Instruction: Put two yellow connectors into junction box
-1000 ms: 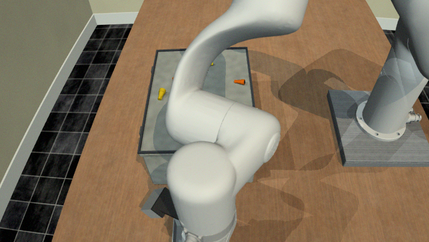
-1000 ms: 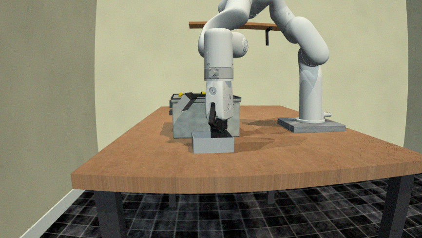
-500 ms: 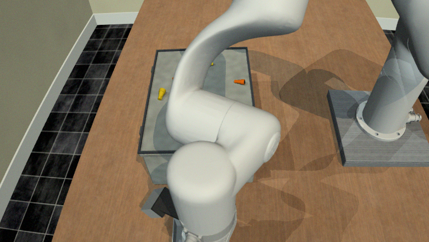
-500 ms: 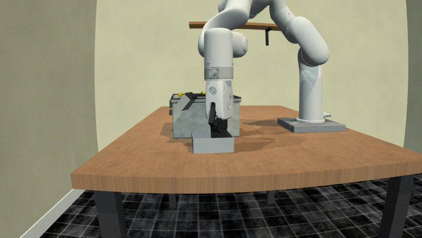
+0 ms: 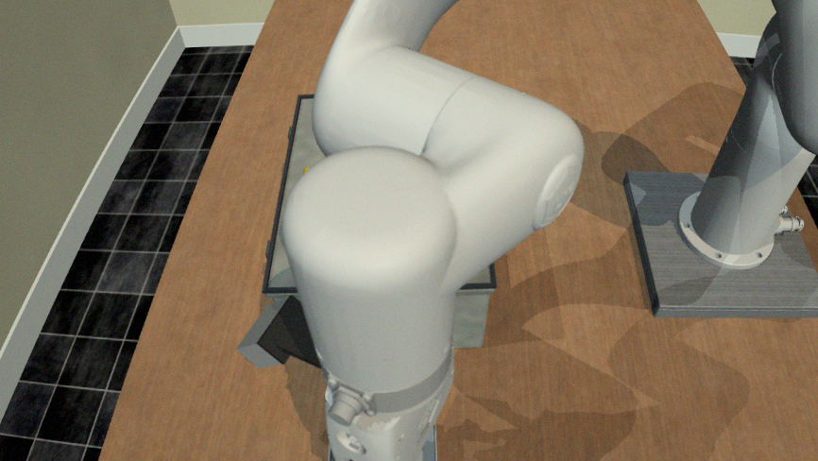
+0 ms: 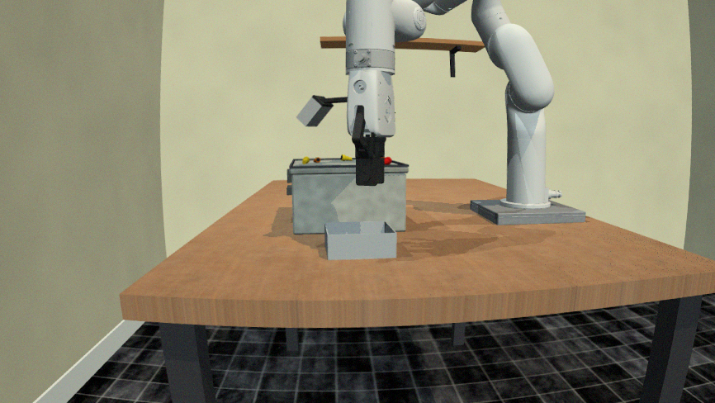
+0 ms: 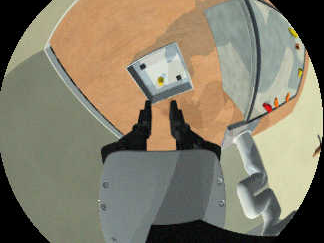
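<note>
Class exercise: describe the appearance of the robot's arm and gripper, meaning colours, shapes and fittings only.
The arm is glossy white, built of rounded tubular links. A grey band rings the wrist, with a small connector beside it. A grey box juts out on a black bracket. The gripper is black with two fingers. The base plate is grey.
</note>
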`<state>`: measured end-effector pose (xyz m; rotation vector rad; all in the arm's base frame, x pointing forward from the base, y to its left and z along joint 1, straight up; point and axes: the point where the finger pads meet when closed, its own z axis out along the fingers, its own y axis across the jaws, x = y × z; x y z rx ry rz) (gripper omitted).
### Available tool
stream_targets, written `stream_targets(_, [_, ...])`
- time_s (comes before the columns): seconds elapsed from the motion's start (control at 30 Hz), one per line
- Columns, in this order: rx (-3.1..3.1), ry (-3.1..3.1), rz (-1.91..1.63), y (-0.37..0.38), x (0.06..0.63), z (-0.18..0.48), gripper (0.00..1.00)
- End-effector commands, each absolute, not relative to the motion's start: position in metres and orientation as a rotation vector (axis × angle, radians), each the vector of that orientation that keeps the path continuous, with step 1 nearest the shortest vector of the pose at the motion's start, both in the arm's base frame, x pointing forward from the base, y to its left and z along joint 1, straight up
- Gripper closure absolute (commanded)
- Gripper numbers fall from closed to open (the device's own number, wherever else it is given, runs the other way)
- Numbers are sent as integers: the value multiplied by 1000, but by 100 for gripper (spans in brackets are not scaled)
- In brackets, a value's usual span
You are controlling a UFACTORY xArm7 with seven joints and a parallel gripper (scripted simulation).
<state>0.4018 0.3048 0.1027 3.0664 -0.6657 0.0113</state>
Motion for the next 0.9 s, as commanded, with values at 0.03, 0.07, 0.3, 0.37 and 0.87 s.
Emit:
stream_targets(0.03, [3069,-667,0,301,401,173,71])
stream_targets(0.07, [3069,-667,0,301,401,180,71])
stream_targets(0.3, [3069,-667,0,301,401,190,71])
stream_targets(0.37, [3069,-667,0,301,401,190,71])
stream_targets(0.87, [3069,-667,0,301,401,190,71])
